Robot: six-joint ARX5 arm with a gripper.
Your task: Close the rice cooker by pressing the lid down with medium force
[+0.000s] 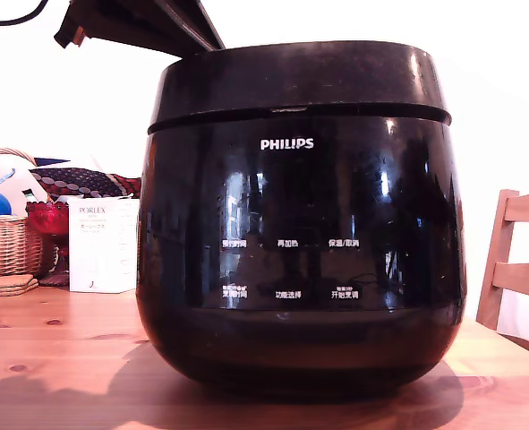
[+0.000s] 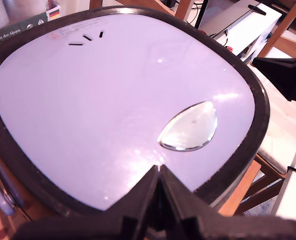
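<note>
The rice cooker (image 1: 300,269) is a big glossy black pot with a white PHILIPS logo, and it fills the middle of the exterior view. Its lid (image 1: 300,81) lies down on the body, with only a thin seam between them. From above, the lid (image 2: 112,100) is a pale glossy panel in a black rim with a silver teardrop button (image 2: 189,127). My gripper (image 2: 159,171) is shut, its fingertips together over the lid's edge; whether they touch it I cannot tell. In the exterior view the gripper (image 1: 206,40) shows as a dark shape over the lid's left end.
The cooker stands on a wooden table (image 1: 49,358). At the exterior view's left are a wicker basket (image 1: 4,242) and a white box (image 1: 103,246). A wooden chair (image 1: 515,260) stands at the right; the wrist view shows its pale seat (image 2: 283,135) beside the cooker.
</note>
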